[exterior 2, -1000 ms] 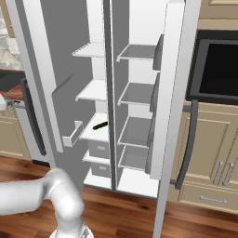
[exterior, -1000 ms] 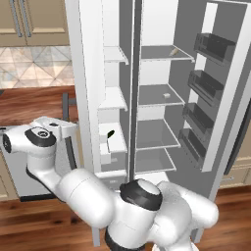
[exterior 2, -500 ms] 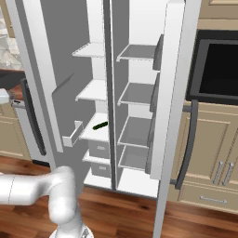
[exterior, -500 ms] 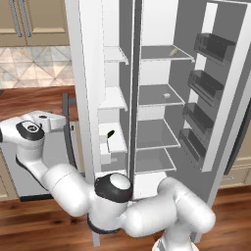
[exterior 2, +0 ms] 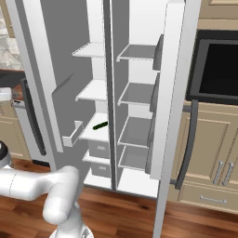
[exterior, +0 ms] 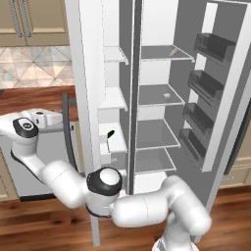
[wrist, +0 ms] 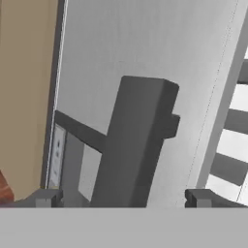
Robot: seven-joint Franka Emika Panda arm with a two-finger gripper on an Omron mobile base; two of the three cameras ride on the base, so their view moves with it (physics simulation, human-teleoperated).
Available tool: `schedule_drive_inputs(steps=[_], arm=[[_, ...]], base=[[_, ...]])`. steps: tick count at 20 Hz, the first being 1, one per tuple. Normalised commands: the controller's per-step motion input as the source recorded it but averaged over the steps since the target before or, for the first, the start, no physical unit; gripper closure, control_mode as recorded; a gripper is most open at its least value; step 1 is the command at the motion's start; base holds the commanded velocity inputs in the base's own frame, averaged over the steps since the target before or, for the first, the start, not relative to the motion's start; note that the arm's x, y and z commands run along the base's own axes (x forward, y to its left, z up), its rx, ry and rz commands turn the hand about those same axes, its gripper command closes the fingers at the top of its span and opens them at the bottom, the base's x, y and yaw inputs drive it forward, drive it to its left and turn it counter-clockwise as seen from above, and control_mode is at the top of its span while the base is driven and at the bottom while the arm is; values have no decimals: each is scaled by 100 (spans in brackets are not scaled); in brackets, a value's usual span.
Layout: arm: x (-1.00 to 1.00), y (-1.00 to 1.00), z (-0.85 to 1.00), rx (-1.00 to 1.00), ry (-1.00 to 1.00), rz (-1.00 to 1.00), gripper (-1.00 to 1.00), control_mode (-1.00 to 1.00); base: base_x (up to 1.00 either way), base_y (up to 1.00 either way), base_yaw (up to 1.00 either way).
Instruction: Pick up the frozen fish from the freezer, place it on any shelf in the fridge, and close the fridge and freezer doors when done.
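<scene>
Wide-spread two-finger gripper [wrist: 123, 198] straddling the dark grey vertical bar handle [wrist: 133, 145] of the tall white freezer door [exterior: 86, 83]; best centred on bar before pushing shut.

A home kitchen, rendered. A tall white side-by-side refrigerator [exterior 2: 139, 28] stands open, its pale shelves nearly bare, set between beige panelled wooden cabinets [exterior 2: 218, 158] with slim metal handles. A black built-in oven [exterior 2: 218, 69] sits in the cabinet wall to its right. The floor [exterior 2: 121, 214] is reddish-brown wood planking, and a pale diamond-patterned tile backsplash [exterior: 29, 66] runs above a dark wooden bench [exterior: 29, 98].
</scene>
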Motion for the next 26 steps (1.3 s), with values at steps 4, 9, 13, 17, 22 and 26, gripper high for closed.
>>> schedule_drive_inputs(steps=[4, 9, 13, 17, 22, 26], arm=[[-16, -84, 0, 0, 10, -4, -100, -100], [-3, -99, 0, 0, 7, -4, -100, -100], [-6, -100, 0, 0, 4, -5, -100, -100], [-12, -100, 0, 0, 0, -4, -100, -100], [-9, -100, -3, 0, 0, -3, -100, -100], [-2, -100, -6, -2, 0, -3, -100, -100]], base=[[0, 0, 0], [0, 0, 0], [0, 0, 0], [0, 0, 0], [0, 0, 0], [0, 0, 0]])
